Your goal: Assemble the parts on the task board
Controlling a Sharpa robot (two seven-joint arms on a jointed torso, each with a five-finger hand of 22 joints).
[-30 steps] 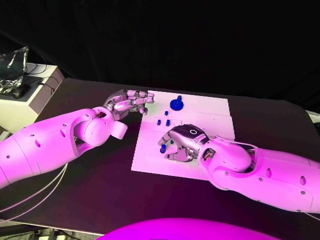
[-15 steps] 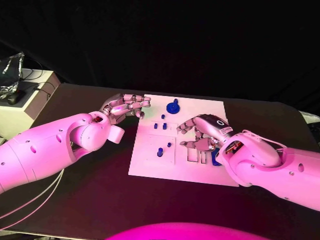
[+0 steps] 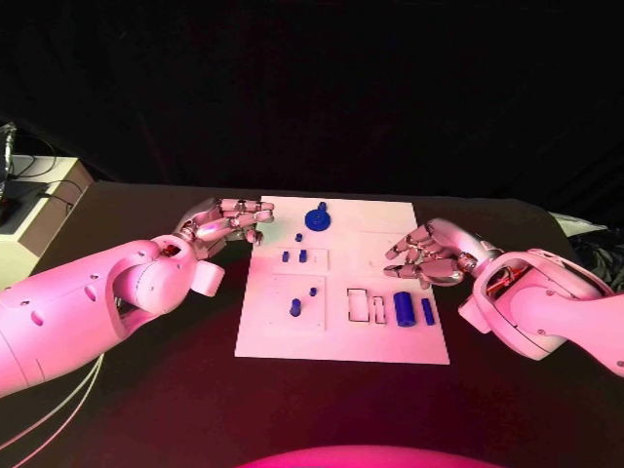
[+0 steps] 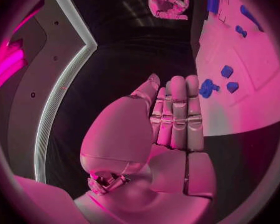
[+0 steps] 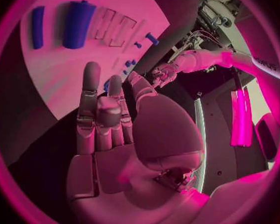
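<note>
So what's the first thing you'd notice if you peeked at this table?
The white task board in the middle of the black table, dotted with small blue parts. Then the two shiny hands beside it: the left hand at its far left corner, the right hand at its right edge, both holding nothing.

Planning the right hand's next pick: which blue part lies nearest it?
The thick blue cylinder near the task board's right edge, just left of the slimmer blue bar; it lies closest to the right hand.

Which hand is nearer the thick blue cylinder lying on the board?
Right. The right hand hovers just beyond the thick blue cylinder, while the left hand sits off the task board's far left corner.
</note>
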